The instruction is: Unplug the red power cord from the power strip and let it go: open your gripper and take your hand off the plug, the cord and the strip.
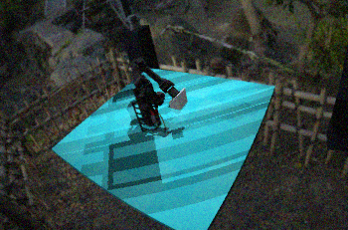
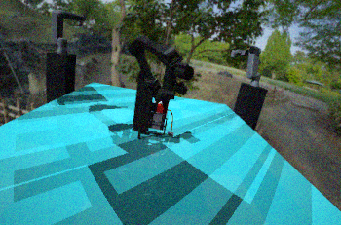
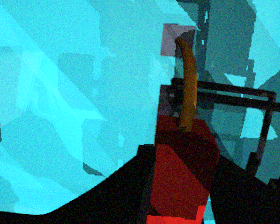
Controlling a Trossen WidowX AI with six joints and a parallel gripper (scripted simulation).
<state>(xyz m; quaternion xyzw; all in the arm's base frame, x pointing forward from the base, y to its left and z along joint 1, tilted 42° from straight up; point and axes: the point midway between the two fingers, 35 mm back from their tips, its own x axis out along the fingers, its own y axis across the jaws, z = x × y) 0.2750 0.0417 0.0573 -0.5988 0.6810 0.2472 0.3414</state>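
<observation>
The red plug (image 3: 182, 177) (image 2: 160, 108) stands between the two black fingers of my gripper (image 3: 181, 160) (image 2: 161, 100). In the wrist view both fingers lie against its sides, and the gripper is shut on it. The orange-brown cord (image 3: 190, 82) (image 2: 171, 120) leaves the far end of the plug and loops down at its right in the exterior view. A grey block (image 2: 157, 121), which looks like part of the power strip, is directly below the plug. Whether the plug's prongs are in a socket is hidden.
A thin black wire frame (image 3: 225, 91) (image 1: 138, 115) stands close beside the plug and the fingers. A small pinkish-grey block (image 3: 171, 41) lies near the cord's far end. Dark pedestals (image 2: 250, 104) (image 2: 60, 76) with grey arms stand beyond the cyan table (image 2: 44, 147).
</observation>
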